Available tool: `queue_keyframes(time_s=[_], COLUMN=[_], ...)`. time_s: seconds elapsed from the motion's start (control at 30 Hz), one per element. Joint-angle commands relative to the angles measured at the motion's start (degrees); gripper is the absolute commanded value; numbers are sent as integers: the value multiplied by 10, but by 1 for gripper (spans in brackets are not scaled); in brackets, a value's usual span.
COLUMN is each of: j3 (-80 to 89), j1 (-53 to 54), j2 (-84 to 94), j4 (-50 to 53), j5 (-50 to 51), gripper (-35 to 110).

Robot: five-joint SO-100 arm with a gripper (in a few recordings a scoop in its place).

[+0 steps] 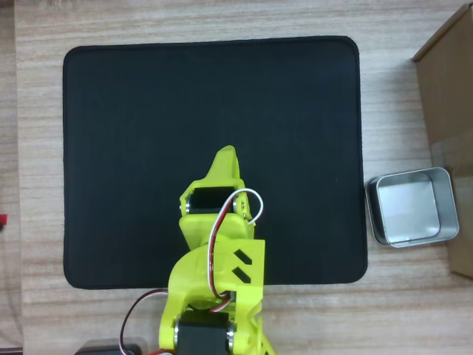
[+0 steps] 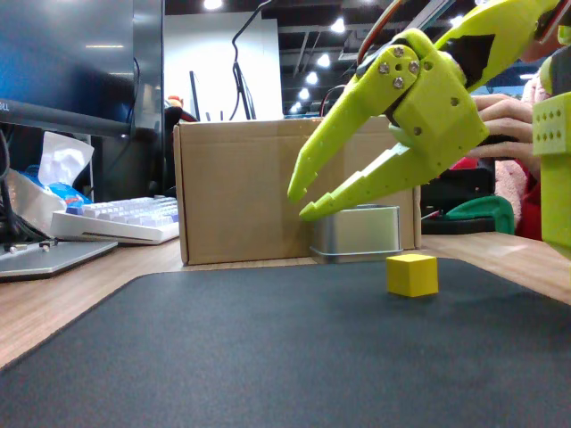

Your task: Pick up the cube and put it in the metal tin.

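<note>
A small warm-yellow cube [image 2: 412,274] rests on the black mat [image 2: 223,348], in front of the shiny metal tin [image 2: 357,232]. In the overhead view the tin [image 1: 412,207] stands on the wood just right of the mat [image 1: 148,111] and has nothing in it. My lime-yellow gripper [image 2: 299,205] hangs in the air above the mat, up and to the left of the cube in the fixed view. Its fingers are a little apart with nothing between them. From above, the gripper [image 1: 225,159] points toward the middle of the mat.
A brown cardboard box [image 2: 241,192] stands behind the tin; from above the box [image 1: 451,103] is at the right edge. A keyboard [image 2: 116,218] and a tissue pack lie at the far left. A person's hand [image 2: 508,116] shows behind the arm.
</note>
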Motion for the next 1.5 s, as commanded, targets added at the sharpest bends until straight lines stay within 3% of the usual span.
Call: queue_keyframes(time_s=[0.0, 0.43, 0.5, 0.9, 1.17, 1.3, 1.47], j3=[7, -98, -142, -356, -359, -433, -411], j1=[4, 29, 30, 69, 54, 69, 90], j2=[12, -90, -123, -363, -481, -509, -518], j4=[27, 25, 49, 236, 262, 358, 393], j5=[-12, -33, -135, -269, -354, -360, -426], gripper=[0, 13, 13, 20, 28, 29, 29])
